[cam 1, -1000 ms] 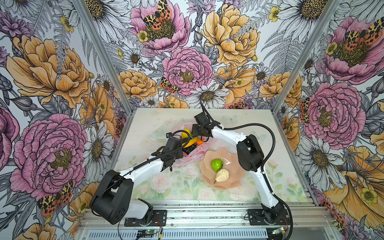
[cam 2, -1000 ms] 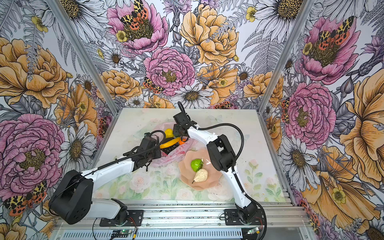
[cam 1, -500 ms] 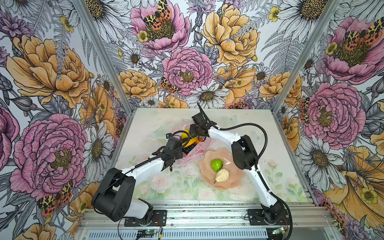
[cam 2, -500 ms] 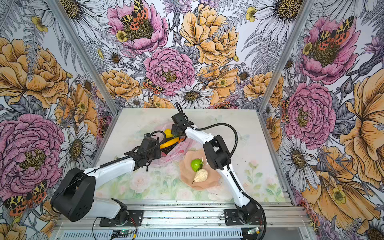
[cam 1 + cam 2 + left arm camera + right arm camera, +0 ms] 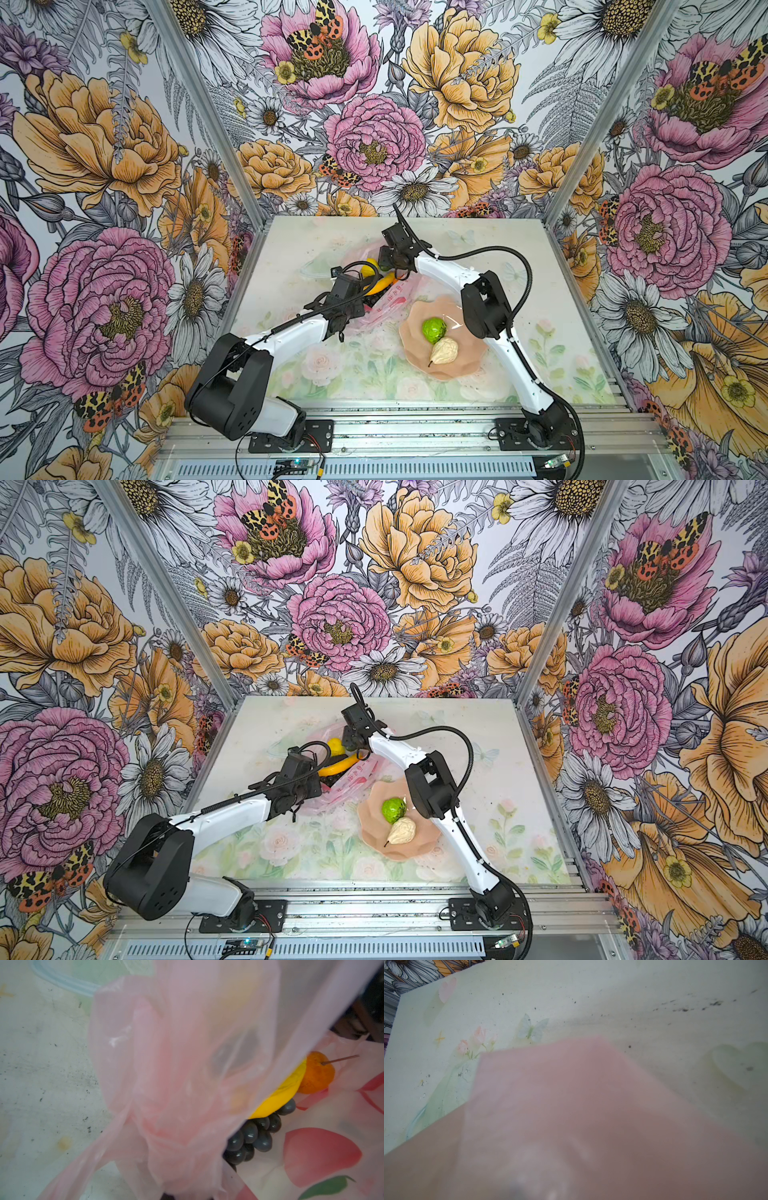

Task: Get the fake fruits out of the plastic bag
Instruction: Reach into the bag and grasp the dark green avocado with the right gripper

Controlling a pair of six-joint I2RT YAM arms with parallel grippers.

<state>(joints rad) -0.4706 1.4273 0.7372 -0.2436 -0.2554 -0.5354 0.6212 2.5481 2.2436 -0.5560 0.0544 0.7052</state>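
Right claw shifted left over plastic bag, opening untellable; left claw stays clamped on it.

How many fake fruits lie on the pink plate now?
2. The lime-green round fruit is near the middle of the plate; the cream pear lies in front of it. The right arm hides some rim.
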